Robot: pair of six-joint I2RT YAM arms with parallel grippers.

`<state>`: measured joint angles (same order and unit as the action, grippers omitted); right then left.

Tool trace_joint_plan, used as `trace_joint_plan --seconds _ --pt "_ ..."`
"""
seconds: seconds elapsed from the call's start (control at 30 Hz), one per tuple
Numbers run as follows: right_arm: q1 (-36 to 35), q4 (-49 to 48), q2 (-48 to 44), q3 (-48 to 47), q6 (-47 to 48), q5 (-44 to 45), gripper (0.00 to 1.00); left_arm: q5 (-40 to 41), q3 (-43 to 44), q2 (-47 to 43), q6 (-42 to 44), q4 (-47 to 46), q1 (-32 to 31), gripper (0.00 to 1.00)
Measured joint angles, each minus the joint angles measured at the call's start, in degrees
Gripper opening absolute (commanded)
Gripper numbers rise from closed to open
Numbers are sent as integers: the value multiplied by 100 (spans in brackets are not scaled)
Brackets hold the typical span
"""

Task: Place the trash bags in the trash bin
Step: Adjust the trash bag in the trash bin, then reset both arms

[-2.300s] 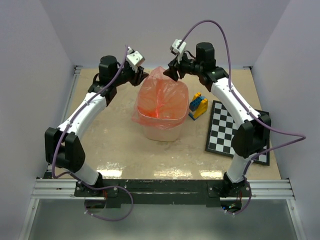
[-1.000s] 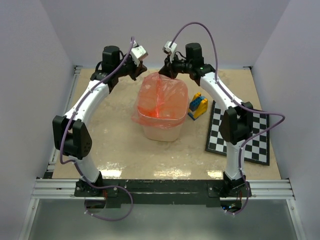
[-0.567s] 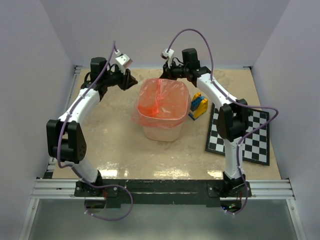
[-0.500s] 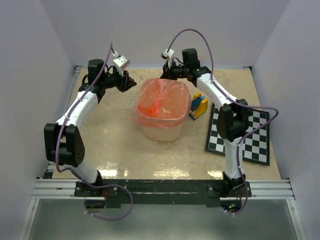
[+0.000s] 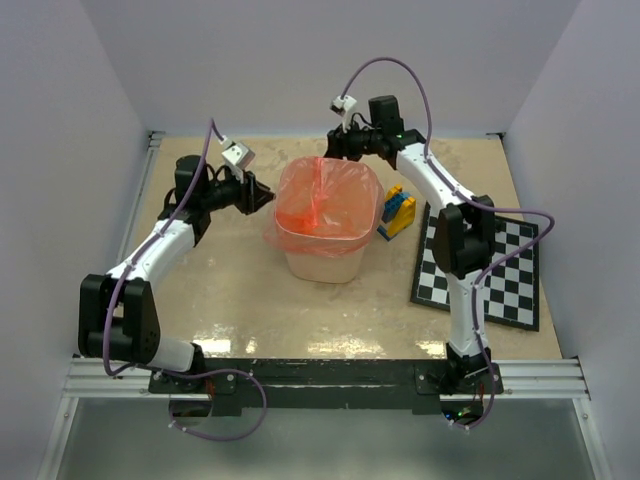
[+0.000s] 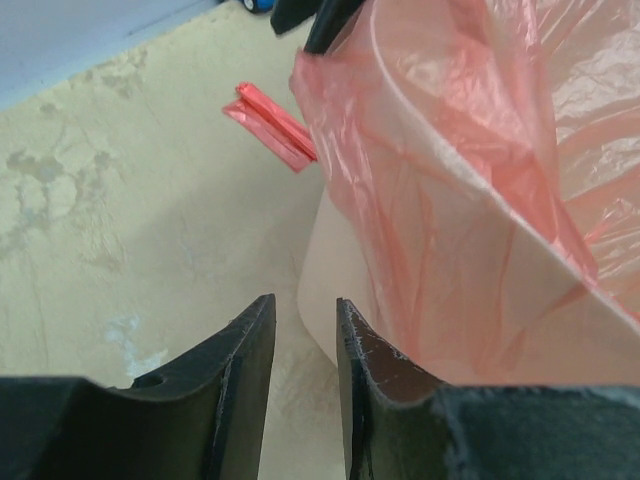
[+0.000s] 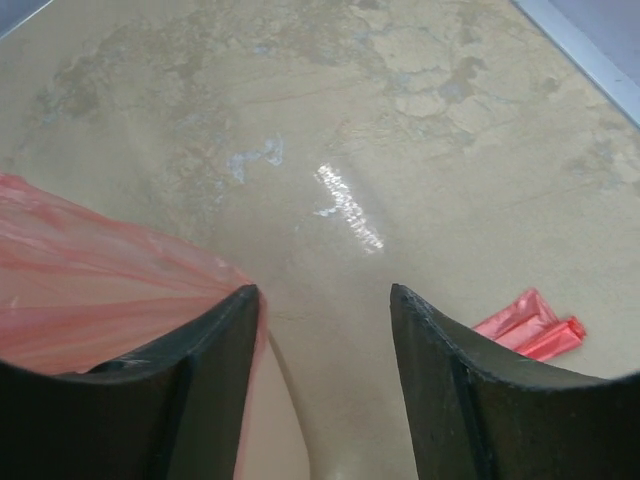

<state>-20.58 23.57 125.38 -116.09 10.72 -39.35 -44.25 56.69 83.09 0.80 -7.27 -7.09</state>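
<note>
left gripper [image 6: 305,305], jaws slightly apart and empty, sits beside the trash bin [image 5: 320,262]; right gripper [image 7: 323,292] gapes wider at its far rim. a trash bag [image 5: 325,195] lines it; a folded strip [image 6: 272,124] lies nearby.

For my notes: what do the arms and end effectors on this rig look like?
Both the left arm and right arm have white links with bulky black joints. A purple cable loops loosely along each. A small white camera box sits at each wrist. The left end effector and right end effector have two matte black fingers with flat inner faces, lightly scuffed.
</note>
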Motion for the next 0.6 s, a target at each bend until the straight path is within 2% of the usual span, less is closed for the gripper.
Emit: trace_joint_plan --seconds 0.17,0.2,0.23,0.3,0.37,0.43,0.47,0.6 --pt "310 -83 72 -420 -339 92 73 164 -490 -238 -273 -166 0 36" --pt "398 -131 87 -562 -391 107 78 208 -538 -295 -282 -166 0 37" --pt "485 -181 87 -669 -446 168 98 256 -560 -332 -289 -164 0 40" --pt "603 -299 52 -813 -625 557 99 448 -564 -420 -256 -136 0 52" --pt "699 -455 -44 -844 -837 1325 99 776 -533 -511 -138 -35 4 67" --pt "741 -518 -177 -846 -1080 2181 99 1099 -402 -546 -7 107 35 75" --pt "741 -522 -236 -846 -1147 2505 99 1226 -334 -551 48 153 61 82" --pt "708 -669 -824 -538 -1298 3731 99 1792 2 -555 234 282 227 84"
